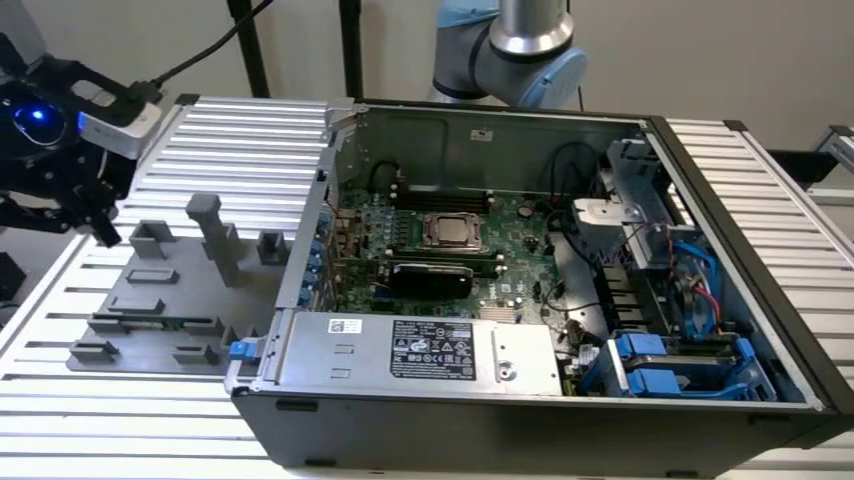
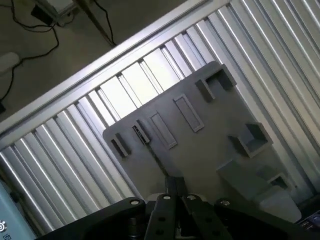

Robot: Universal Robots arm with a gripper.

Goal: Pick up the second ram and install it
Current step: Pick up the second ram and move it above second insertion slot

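We find the gripper [image 1: 87, 225] above the bench [image 1: 134, 420], near its edge on the exterior view's left. It hangs over the far corner of the grey fixture plate [image 1: 160, 300]. In the wrist view the gripper [image 2: 172, 192] looks down on that same plate [image 2: 200, 150], whose two long shallow slots [image 2: 187, 112] appear grey and unfilled.

At the jaw tips sits a thin dark strip [image 2: 172, 184], and a fine dark line runs on from it across the plate. This could be the second ram seen edge-on, with its long axis pointing away from the jaws. We cannot tell that for certain, since no green face or chips can be made out there.

The jaws seem drawn close together, but we cannot tell whether they are clenched on something or merely closed.

The open computer case [image 1: 534, 420] stands well apart, toward the exterior view's right of the bench. Its motherboard [image 1: 521, 260] lies flat inside, so the gripper is near the plate and well apart from the board.
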